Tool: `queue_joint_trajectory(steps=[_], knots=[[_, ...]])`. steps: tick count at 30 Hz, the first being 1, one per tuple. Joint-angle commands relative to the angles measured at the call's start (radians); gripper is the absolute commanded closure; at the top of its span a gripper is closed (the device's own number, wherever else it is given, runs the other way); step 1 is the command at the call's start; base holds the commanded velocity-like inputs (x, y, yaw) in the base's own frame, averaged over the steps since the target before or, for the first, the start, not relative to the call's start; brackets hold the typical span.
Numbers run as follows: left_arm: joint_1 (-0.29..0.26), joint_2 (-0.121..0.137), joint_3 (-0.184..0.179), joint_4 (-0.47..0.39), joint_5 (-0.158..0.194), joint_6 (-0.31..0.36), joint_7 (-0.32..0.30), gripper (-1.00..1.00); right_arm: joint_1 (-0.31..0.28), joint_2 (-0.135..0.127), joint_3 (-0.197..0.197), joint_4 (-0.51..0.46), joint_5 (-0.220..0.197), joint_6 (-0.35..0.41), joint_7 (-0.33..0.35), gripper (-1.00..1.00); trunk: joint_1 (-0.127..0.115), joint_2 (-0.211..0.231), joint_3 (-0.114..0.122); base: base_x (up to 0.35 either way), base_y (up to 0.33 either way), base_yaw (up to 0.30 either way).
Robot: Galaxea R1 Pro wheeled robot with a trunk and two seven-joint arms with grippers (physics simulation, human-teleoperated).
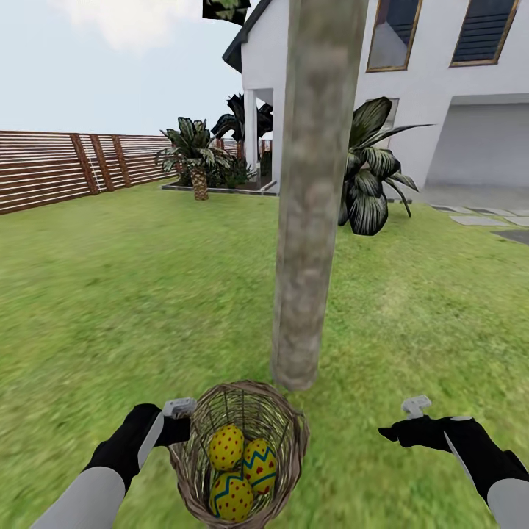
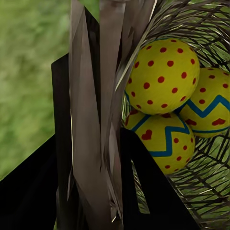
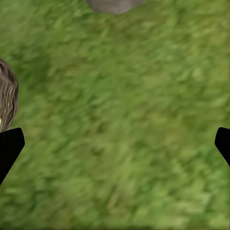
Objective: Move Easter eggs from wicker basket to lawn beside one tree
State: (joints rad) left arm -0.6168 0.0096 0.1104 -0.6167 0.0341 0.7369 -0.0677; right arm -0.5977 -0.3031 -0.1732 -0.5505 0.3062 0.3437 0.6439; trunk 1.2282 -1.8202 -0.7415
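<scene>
The wicker basket (image 1: 288, 420) is at the foot of the tree (image 1: 312, 220), tilted toward me, with the three Easter eggs (image 1: 226, 447) (image 1: 261, 464) (image 1: 232, 496) inside. My left gripper (image 1: 180, 420) is shut on the basket's rim at its left side. The left wrist view shows the woven rim (image 2: 93, 110) pinched by the left gripper (image 2: 98, 158), and the dotted eggs (image 2: 163, 76) (image 2: 211, 110) (image 2: 163, 143) just behind. My right gripper (image 1: 400, 420) hovers open over the lawn (image 1: 110, 294) right of the basket, holding nothing. In the right wrist view the right gripper (image 3: 115, 143) frames bare grass, the trunk base (image 3: 115, 5) and the basket's edge (image 3: 7, 96).
A white house (image 1: 441, 110) stands behind the tree, with a broad-leaved plant (image 1: 371, 184) and paving slabs (image 1: 477, 219) at its front. A short palm (image 1: 197, 158) and a brown slatted fence (image 1: 66, 165) border the grass at the far left. Open lawn lies either side of the trunk.
</scene>
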Motion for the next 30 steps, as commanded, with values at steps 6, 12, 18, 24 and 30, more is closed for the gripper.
queue_joint_trajectory(steps=[6, 12, 18, 24, 30], knots=[[-0.001, 0.000, 0.003, -0.002, 0.013, 0.006, -0.003, 1.00, -0.001, 0.001, -0.006, -0.002, 0.008, 0.005, 0.008, -1.00, 0.023, -0.043, -0.020, 0.000, 0.000, 0.000], [0.000, 0.001, 0.003, -0.003, 0.013, 0.006, -0.003, 1.00, -0.001, 0.001, -0.006, -0.002, 0.008, 0.005, 0.008, -1.00, 0.046, -0.085, -0.039, 0.000, 0.000, 0.000], [0.000, 0.000, 0.003, -0.003, 0.013, 0.006, -0.003, 1.00, -0.001, 0.001, -0.006, -0.002, 0.008, 0.005, 0.008, -1.00, 0.069, -0.127, -0.057, 0.000, 0.000, 0.000], [0.000, 0.000, 0.003, -0.001, 0.013, 0.006, -0.003, 1.00, -0.001, 0.001, -0.006, -0.002, 0.008, 0.005, 0.008, -1.00, 0.092, -0.169, -0.076, 0.000, 0.000, 0.000], [-0.001, 0.000, 0.003, -0.003, 0.013, 0.006, -0.003, 1.00, 0.000, 0.002, -0.006, -0.002, 0.009, 0.005, 0.009, -1.00, 0.115, -0.211, -0.095, 0.000, 0.000, 0.000]])
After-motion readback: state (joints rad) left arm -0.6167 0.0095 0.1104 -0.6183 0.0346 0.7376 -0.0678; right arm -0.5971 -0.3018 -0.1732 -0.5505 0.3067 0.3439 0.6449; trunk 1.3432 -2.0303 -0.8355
